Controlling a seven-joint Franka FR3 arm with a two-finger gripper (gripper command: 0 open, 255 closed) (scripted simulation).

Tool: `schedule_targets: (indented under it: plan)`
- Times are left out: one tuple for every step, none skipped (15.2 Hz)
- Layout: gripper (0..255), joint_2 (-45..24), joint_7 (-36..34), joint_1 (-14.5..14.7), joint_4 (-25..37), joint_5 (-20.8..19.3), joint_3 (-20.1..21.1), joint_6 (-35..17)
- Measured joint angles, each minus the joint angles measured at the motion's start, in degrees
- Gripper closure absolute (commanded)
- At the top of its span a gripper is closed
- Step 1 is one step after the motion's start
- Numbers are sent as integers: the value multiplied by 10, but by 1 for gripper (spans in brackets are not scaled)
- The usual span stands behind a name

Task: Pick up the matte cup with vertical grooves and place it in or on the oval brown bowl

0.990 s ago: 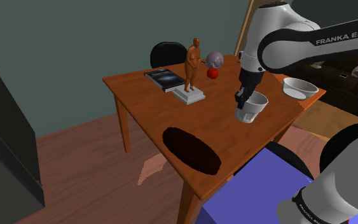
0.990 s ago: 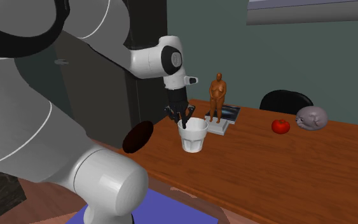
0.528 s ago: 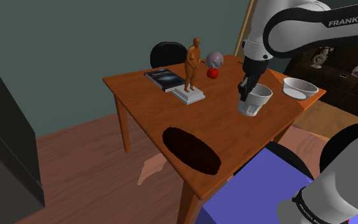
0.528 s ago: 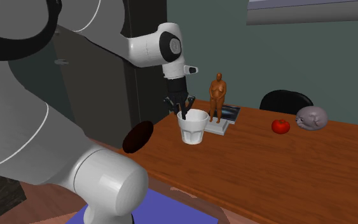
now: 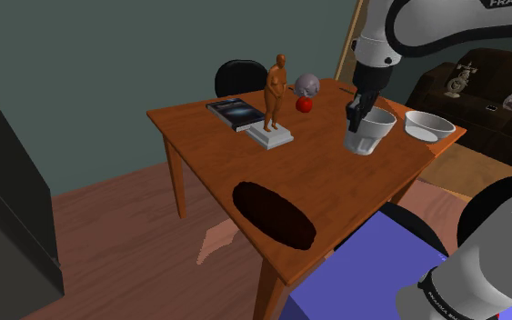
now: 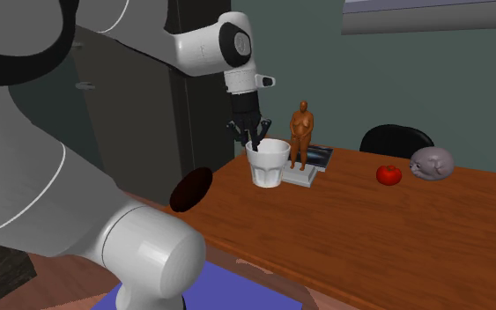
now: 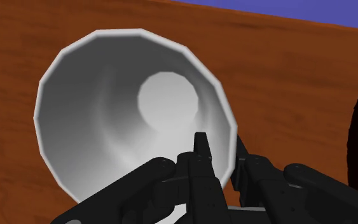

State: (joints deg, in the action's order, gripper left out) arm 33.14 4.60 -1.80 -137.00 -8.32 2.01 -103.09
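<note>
Your gripper [image 5: 357,115] pinches the white cup [image 5: 370,135] by its rim, one finger inside, one outside. The cup hangs tilted just beneath the gripper, above the table [image 5: 199,127]. The dark bowl [image 5: 275,213] lies well apart from the gripper.

White cup [image 5: 370,135], dark brown bowl [image 5: 274,214]

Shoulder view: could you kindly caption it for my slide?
Gripper holds a white cup above the table, apart from the dark oval bowl.
</note>
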Motion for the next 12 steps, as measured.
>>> schedule_targets:
  plan:
    - [255, -2, -5, 3, 7, 3, 5, 6]
    - [255, -5, -16, 7, 11, 8, 14, 9]
    - [255, -11, -28, 12, 20, 14, 25, 13]
    - [255, -13, -38, 16, 23, 18, 33, 15]
    - [255, -16, -50, 22, 31, 24, 44, 23]
    - [255, -17, -64, 27, 39, 31, 55, 31]
    - [255, -25, -77, 32, 44, 36, 66, 29]
    - [255, -29, -94, 38, 48, 43, 79, 31]
    - [255, -39, -107, 42, 60, 47, 90, 35]
    - [255, -44, -122, 47, 66, 53, 101, 38]
    - [255, -51, -134, 51, 78, 56, 111, 43]
    - [255, -61, -149, 56, 89, 61, 124, 46]
